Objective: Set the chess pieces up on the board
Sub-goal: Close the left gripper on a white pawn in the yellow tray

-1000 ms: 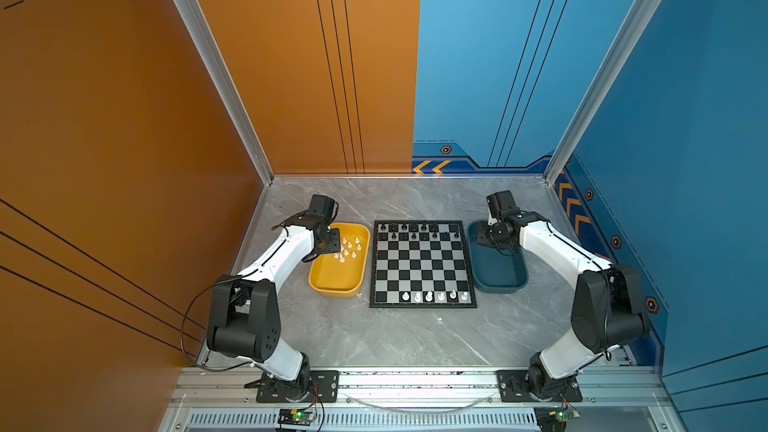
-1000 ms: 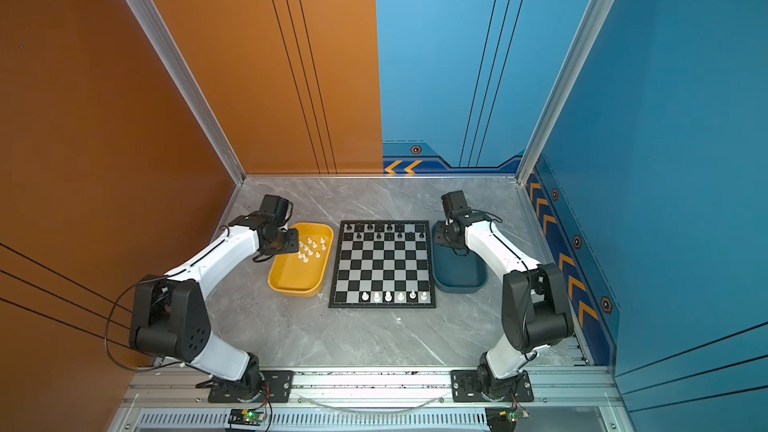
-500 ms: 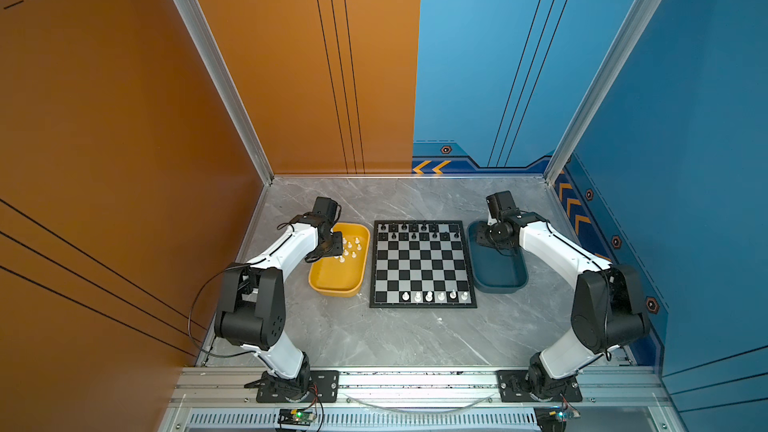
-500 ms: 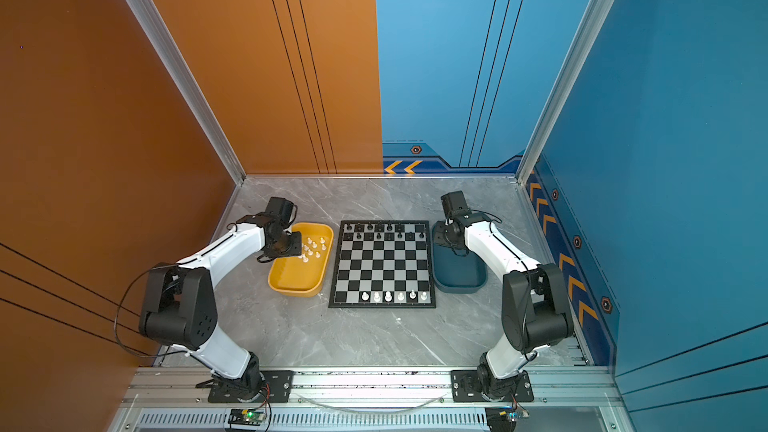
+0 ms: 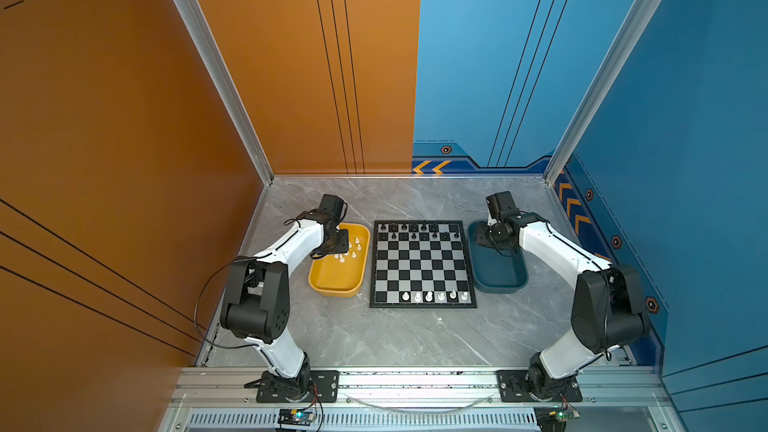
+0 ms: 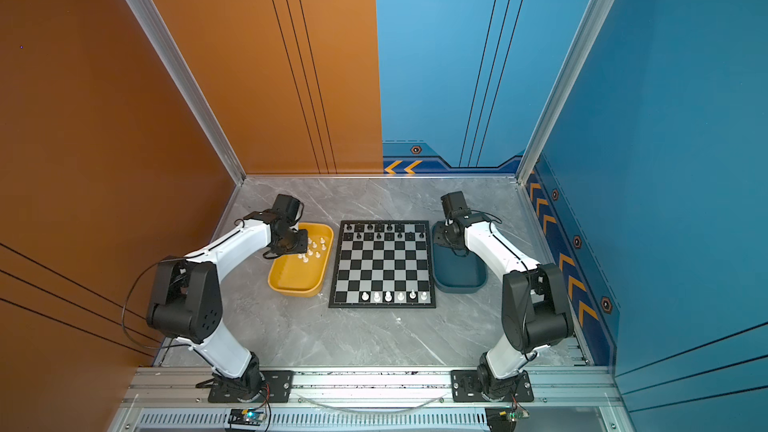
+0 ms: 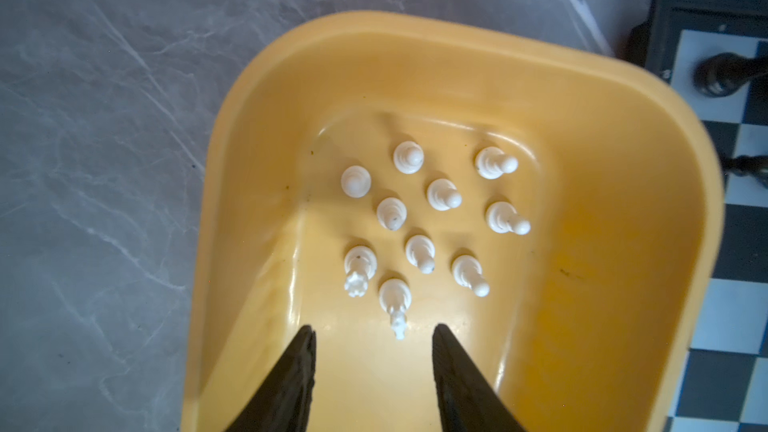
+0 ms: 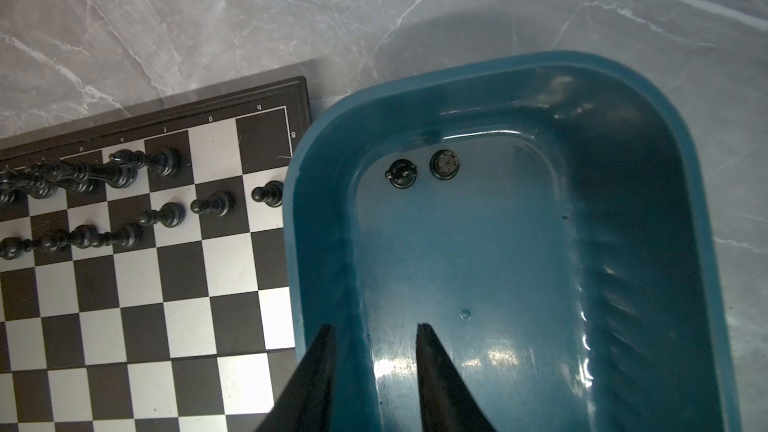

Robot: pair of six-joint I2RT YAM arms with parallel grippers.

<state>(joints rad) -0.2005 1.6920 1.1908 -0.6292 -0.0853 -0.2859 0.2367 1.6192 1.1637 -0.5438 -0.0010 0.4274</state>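
Note:
The board (image 5: pixel 422 268) lies mid-table. Black chess pieces (image 5: pixel 415 231) fill much of its two far rows, and several white ones (image 5: pixel 434 296) stand along the near row. Several more white pieces (image 7: pixel 444 195) stand in the yellow tray (image 7: pixel 415 31). My left gripper (image 7: pixel 372 330) hangs open over that tray with nothing between its fingers. The tallest white piece (image 7: pixel 395 299) stands just ahead of the gap. My right gripper (image 8: pixel 376 328) is open and empty over the dark blue tray (image 8: pixel 498 64), which holds two black pieces (image 8: pixel 401 174).
In both top views the yellow tray (image 5: pixel 336 290) sits left of the board and the dark blue tray (image 5: pixel 498 284) right of it, each close to the board's edge. Orange and blue walls enclose the grey marble table (image 5: pixel 395 338). The arm bases stand at the front rail.
My left arm has swung its elbow inward and shifted slightly over the yellow tray, and its jaws have narrowed a little. The right arm has not moved.

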